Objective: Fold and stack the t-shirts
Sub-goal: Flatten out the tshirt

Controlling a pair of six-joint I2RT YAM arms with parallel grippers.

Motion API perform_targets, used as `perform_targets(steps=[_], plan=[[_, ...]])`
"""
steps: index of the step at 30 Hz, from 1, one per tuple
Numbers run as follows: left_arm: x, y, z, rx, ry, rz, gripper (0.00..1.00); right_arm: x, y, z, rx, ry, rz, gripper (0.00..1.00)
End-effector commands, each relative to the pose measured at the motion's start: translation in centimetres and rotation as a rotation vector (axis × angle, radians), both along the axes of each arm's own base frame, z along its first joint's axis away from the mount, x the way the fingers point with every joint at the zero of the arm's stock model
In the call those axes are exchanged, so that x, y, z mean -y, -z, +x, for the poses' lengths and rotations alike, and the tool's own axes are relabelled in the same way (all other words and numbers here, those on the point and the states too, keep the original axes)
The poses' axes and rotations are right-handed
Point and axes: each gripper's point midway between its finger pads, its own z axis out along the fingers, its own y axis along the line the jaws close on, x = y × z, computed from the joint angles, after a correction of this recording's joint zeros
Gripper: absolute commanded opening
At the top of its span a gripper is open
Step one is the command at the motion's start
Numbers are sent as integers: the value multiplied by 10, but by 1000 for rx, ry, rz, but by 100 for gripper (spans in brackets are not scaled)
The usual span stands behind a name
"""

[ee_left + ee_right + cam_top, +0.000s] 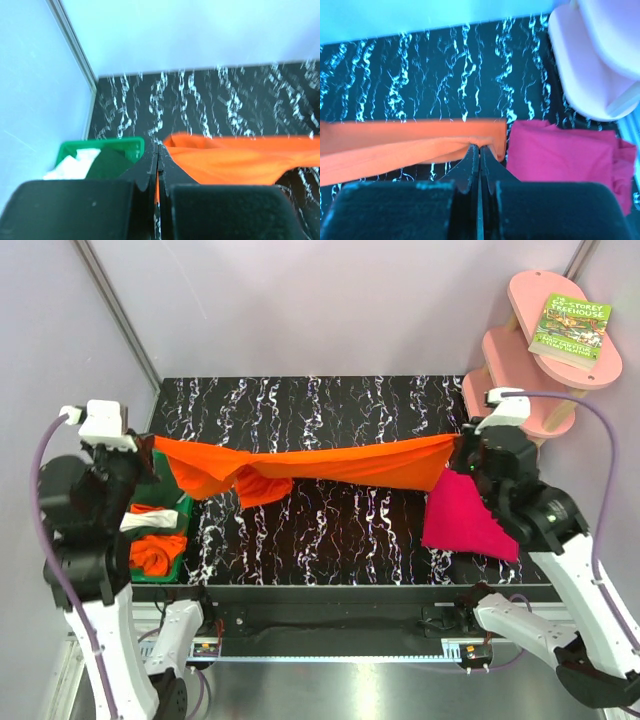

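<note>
A bright orange t-shirt [320, 465] hangs stretched in the air across the black marbled table between my two grippers. My left gripper [150, 448] is shut on its left end; the cloth shows in the left wrist view [240, 160] to the right of the closed jaws. My right gripper [458, 452] is shut on its right end, with the cloth bunched at the tips in the right wrist view [420, 150]. A folded magenta-pink t-shirt [465, 515] lies on the table at the right, under the right arm, and shows in the right wrist view [560, 155].
A green plastic bin [170, 530] at the table's left edge holds white, dark green and orange shirts; its rim shows in the left wrist view [100, 145]. A pink shelf stand [545, 340] with a book [570, 330] stands at the back right. Grey walls close the left and back.
</note>
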Motion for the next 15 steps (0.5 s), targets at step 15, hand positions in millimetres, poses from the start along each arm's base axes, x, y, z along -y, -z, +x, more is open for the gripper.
perform_targets(steps=[15], plan=[[1,-104,-107,361,-107,3,0,41,-112,-43,218,30,-13,0]])
